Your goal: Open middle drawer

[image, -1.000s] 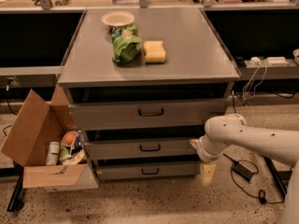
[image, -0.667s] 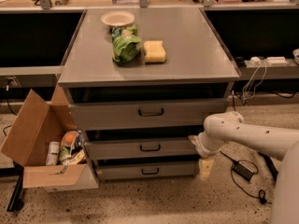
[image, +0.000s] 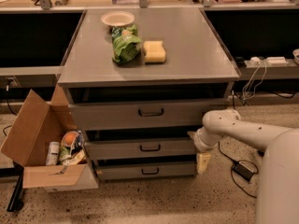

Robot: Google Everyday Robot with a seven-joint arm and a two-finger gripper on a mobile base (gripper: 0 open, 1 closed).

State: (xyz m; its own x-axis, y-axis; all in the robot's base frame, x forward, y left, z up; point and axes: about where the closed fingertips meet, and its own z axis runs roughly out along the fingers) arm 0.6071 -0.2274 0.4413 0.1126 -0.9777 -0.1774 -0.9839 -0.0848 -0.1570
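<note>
The middle drawer [image: 140, 149] is a wide grey front of medium height with a small black bar handle [image: 150, 148] at its centre. It sits between the tall top drawer [image: 117, 115] and the thin bottom drawer [image: 140, 171]. It looks nearly flush with the drawers around it. My gripper [image: 200, 149] hangs at the end of the white arm [image: 243, 130], right at the drawer's right end and well to the right of the handle. Its tip reaches down beside the bottom drawer.
A white bowl [image: 117, 18], a green bag [image: 125, 45] and a yellow sponge [image: 154, 51] lie on the cabinet top [image: 187, 45]. An open cardboard box [image: 42, 148] with bottles stands at the cabinet's left. A black power adapter [image: 244, 170] and cables lie on the floor at the right.
The arm's wrist has shifted slightly left, closer to the right end of the drawers. The drawers have not moved.
</note>
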